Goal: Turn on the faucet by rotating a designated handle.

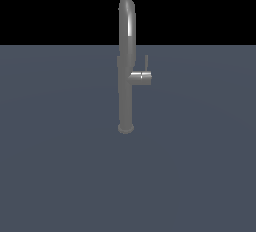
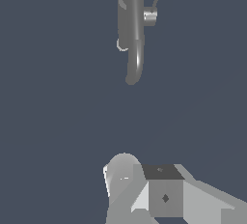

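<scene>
In the wrist view, pale grey blocky parts of the arm's end [image 2: 164, 194] fill the near edge of the picture above the dark grey bench [image 2: 58, 121], well apart from the faucet; the tool's fingers are out of sight, so I cannot tell whether it is open or closed. Farther off, the faucet [image 1: 126, 76] stands upright on the bench. Its thin handle [image 1: 146, 68] points straight up from a short stub on the exterior view's right.
</scene>
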`<state>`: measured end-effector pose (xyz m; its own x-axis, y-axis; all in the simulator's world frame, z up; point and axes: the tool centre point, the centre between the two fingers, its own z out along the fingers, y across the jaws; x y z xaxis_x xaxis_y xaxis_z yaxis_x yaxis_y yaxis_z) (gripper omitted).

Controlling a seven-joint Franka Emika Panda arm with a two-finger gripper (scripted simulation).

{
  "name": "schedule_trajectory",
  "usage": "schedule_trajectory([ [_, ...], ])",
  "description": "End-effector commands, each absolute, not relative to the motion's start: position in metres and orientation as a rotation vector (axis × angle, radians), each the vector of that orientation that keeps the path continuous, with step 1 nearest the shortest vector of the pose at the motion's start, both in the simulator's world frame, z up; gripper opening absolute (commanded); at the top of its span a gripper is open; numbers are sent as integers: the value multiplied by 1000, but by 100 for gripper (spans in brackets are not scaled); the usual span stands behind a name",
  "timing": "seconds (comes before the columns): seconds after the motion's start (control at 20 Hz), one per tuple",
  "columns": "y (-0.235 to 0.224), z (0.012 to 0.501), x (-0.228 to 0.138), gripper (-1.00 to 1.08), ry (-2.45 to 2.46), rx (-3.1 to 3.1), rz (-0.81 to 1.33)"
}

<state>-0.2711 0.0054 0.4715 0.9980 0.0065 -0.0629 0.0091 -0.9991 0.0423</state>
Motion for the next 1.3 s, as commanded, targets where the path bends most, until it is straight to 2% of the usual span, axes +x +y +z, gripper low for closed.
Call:
schedule_trajectory([
  [0.0, 5, 471, -271, -100, 12, 3097, -97],
  [0.6, 8, 471, -253, -100, -68, 3144, -180],
  [1.25, 11, 464, -194, -100, -357, 3267, -476],
])
